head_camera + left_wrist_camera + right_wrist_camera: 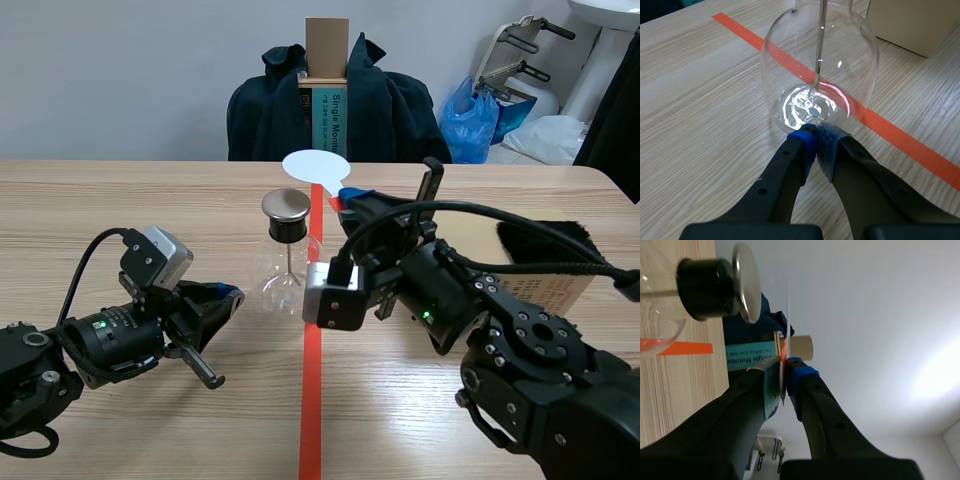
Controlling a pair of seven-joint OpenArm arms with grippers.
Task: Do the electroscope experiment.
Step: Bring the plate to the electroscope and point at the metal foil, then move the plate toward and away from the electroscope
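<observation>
Two hands in play on the wooden surface [150,200], and the electroscope [285,262] stands upright between them, just beside the orange tape line [312,400]. It is a clear glass flask [785,75] with a black stopper [705,287], a round metal plate [747,282] on top and a thin rod [821,40] hanging down inside. The left hand [815,131] lies low on the surface, its fingers pressed together on nothing, tips right at the foot of the flask. The right hand [784,371] is raised, pinching the orange handle [783,352] of a white disc [316,165]. That disc hovers near the metal plate, and the right wrist view shows a gap between the two. Off by the right arm, a black furry cloth [545,245] lies over a beige box [915,20].
</observation>
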